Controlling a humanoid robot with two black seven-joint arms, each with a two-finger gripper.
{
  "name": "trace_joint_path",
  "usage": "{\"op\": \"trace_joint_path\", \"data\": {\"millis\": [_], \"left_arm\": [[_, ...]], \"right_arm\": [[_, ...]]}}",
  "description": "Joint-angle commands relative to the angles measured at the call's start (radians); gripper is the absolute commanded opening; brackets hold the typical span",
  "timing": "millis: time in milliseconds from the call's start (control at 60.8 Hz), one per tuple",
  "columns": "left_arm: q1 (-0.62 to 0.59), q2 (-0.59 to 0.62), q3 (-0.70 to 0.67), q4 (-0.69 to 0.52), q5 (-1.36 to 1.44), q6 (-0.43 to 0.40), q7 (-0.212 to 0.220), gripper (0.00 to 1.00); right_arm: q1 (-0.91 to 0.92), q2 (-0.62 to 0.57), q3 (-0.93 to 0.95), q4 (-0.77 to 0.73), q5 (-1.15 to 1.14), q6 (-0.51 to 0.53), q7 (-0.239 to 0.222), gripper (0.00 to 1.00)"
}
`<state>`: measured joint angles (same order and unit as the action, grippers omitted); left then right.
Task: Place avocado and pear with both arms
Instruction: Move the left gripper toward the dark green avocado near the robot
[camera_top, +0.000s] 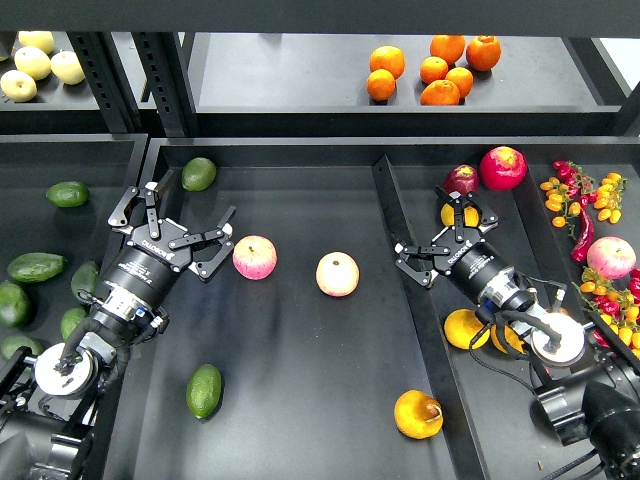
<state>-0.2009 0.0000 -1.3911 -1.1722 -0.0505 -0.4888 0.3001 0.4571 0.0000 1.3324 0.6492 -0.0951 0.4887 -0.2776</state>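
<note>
In the bin's middle tray (300, 420), the glossy avocado (204, 390) lay left of the firm, round pear (418, 414), both likely slippery and best gripped across the middle, while left gripper (172, 215) and right gripper (448, 236) hung spread, empty.

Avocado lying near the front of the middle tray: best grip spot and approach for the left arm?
Grip the avocado across its narrow middle, coming from above. It lies flat with its long axis running roughly front to back, so fingers close left and right. Nothing touches it. The left gripper is open.
</note>
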Motion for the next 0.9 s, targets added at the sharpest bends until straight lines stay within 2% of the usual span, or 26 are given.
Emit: {"op": "trace_joint_path", "data": {"millis": [0,82,115,214,477,756,806,888], "left_arm": [[0.0,0.0,0.0,-0.001,0.0,0.0,0.004,1.0],[0.0,0.0,0.001,-0.003,-0.003,0.0,0.01,1.0],[0.0,0.0,0.0,-0.009,-0.005,0.0,-0.01,1.0],[0.0,0.0,0.001,-0.012,-0.003,0.0,-0.013,1.0],[0.0,0.0,0.004,-0.003,-0.003,0.0,0.017,1.0],[-0.002,0.0,0.021,-0.007,-0.003,0.0,0.086,1.0],[-0.009,0.0,0.027,-0.011,-0.003,0.0,0.114,1.0],[-0.025,0.0,0.05,-0.007,-0.003,0.0,0.189,1.0]], "right_arm": [[0.0,0.0,-0.001,0.003,0.0,0.0,0.0,1.0],[0.0,0.0,-0.002,0.003,0.0,0.0,-0.002,1.0],[0.0,0.0,-0.001,0.001,0.0,0.0,-0.002,1.0],[0.0,0.0,0.001,0.0,0.0,0.0,-0.002,1.0],[0.0,0.0,0.004,0.0,0.0,0.0,-0.003,1.0],[0.0,0.0,0.002,0.0,0.0,0.0,-0.003,1.0],[-0.002,0.0,0.002,-0.002,0.0,0.0,-0.003,1.0],[-0.002,0.0,0.002,-0.003,0.0,0.0,-0.003,1.0]]}}
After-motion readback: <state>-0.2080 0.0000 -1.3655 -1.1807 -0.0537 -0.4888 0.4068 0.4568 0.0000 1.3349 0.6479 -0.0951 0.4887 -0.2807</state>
